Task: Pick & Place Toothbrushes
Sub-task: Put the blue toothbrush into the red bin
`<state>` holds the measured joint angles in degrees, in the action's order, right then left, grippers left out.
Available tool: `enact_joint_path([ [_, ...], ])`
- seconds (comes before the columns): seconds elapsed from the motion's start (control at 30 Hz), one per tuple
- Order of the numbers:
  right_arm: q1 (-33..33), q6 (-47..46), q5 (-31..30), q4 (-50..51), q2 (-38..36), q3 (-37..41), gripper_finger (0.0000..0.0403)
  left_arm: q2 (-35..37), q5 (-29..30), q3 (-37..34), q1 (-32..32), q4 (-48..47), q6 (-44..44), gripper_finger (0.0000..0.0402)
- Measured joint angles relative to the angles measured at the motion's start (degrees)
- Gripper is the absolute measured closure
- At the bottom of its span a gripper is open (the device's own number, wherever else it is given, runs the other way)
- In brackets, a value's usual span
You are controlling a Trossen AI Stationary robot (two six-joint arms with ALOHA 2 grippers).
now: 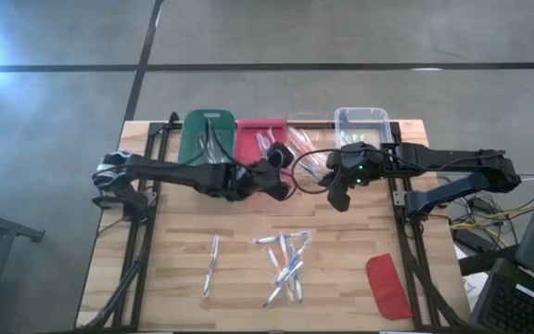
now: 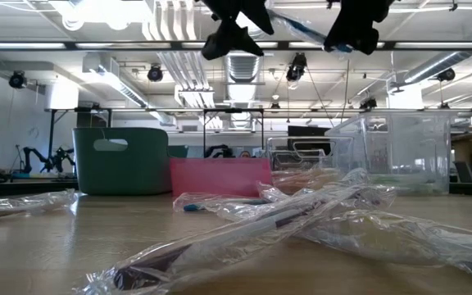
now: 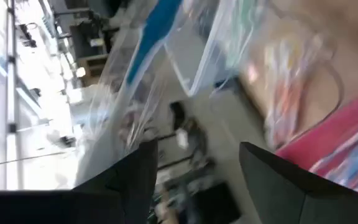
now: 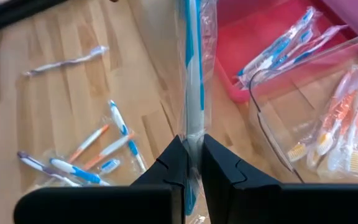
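Observation:
My right gripper [image 4: 191,155] hangs over the table's middle right, shut on a blue-and-white toothbrush [image 4: 193,74] in a clear wrapper. The toothbrush reaches toward my left gripper [image 3: 194,180], which hovers open over the red bin [image 1: 253,139]. The wrapped toothbrush [image 3: 157,31] runs past that gripper's fingers; whether it touches them I cannot tell. In the low view both grippers, the left [image 2: 232,33] and the right [image 2: 355,24], hang high above the table. Several wrapped toothbrushes [image 1: 286,264] lie flat on the wood near the front, and one [image 1: 211,264] lies apart to their left. My right gripper pinches the toothbrush's shaft [image 4: 193,127] between its two fingers, through the clear wrapper. The fingers slant down from the table's right. The toothbrush runs on ahead of the fingertips, lifted clear of the table, and a short piece of it shows behind them.
Along the far edge stand a green bin [image 1: 207,134], the red bin holding blue toothbrushes [image 4: 278,43], a low clear tray with orange ones [image 4: 340,137] and a taller clear bin [image 1: 362,125]. A flat red lid [image 1: 387,288] lies at the front right.

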<state>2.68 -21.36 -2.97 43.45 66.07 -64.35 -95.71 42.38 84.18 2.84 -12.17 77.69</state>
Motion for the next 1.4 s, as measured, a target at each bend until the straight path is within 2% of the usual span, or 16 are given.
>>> enact_joint_path([
  [0.2, 1.0, 0.8, -0.8, 0.8, 2.0, -1.3, 0.0383, -2.7, 14.1, 0.0, 1.8, 6.4, 10.5, 0.0172],
  [0.37, 2.4, 2.3, -4.1, 1.1, 1.1, -1.2, 0.0383, -2.3, 19.1, 0.0, 3.5, 7.6, 11.0, 0.0172],
  [0.53, 5.2, 2.9, -4.5, 1.0, -0.5, -1.2, 0.0383, -1.6, 18.9, 0.0, 4.7, 8.2, 11.3, 0.0172],
  [0.67, 6.3, 3.5, -0.9, 1.3, -0.5, -1.2, 0.0383, -1.7, 17.2, 0.0, 4.7, 11.4, 13.9, 0.0172],
  [0.97, 6.2, 3.6, 0.4, 1.2, -0.3, -1.2, 0.0383, -4.0, 10.6, -0.1, 3.6, 23.4, 27.0, 0.0172],
  [1.1, 6.2, 3.7, 2.5, 0.5, -0.3, -1.2, 0.0383, -6.0, 10.1, -0.1, 2.5, 27.8, 31.6, 0.0172],
  [1.4, 6.1, 4.6, 3.5, -1.4, -0.3, -1.2, 0.0383, -8.5, 10.1, -0.1, 0.9, 30.0, 32.1, 0.0173],
])
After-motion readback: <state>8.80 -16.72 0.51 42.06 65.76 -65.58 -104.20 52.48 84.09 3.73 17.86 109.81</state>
